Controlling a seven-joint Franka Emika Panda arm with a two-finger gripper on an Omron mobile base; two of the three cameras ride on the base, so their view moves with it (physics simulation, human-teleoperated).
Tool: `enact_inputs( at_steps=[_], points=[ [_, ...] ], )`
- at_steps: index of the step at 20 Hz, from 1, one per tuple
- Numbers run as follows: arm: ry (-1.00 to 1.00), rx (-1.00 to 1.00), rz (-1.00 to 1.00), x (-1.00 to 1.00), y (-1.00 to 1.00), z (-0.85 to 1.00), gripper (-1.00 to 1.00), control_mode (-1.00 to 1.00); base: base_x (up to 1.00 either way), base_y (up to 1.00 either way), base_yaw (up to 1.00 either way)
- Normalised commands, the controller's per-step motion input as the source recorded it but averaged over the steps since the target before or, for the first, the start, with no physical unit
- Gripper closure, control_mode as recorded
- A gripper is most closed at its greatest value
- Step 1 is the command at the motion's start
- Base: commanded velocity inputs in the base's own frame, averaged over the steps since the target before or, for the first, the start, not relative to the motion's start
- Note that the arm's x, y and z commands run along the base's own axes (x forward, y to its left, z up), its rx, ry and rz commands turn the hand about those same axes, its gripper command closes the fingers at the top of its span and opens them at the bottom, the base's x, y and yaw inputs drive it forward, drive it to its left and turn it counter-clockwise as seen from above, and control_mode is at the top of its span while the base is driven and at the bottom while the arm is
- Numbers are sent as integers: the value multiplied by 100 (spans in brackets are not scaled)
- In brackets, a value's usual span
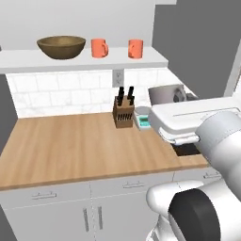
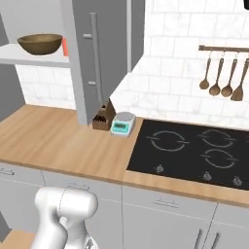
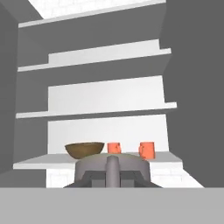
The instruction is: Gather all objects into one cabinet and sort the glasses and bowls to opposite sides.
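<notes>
Orange mugs sit beside the wooden bowl; your closed fingers hold a grey object and should open only after reaching the shelf

Bowl: brown wood. Two mugs: orange. Shelf: white, pale grey back. Counter: light wood grain. Hob: black, grey rings. Wall tiles: white. Scale: grey and teal.

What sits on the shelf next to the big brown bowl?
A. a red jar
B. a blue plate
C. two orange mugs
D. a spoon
C: on the white shelf, the brown bowl stands at the left, with one orange mug and another orange mug to its right.
</notes>
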Motion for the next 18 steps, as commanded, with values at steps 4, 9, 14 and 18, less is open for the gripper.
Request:
enact_inputs(
  at_steps=[4, 9, 14, 18],
  points=[
    [0, 0, 0, 0, 0, 0, 100, 100, 82, 73, -11],
    [0, 0, 0, 0, 0, 0, 100, 100, 69, 52, -11],
    [0, 0, 0, 0, 0, 0, 100, 100, 45, -7, -10],
    [0, 0, 0, 0, 0, 0, 100, 100, 70, 0, -5]
  ],
)
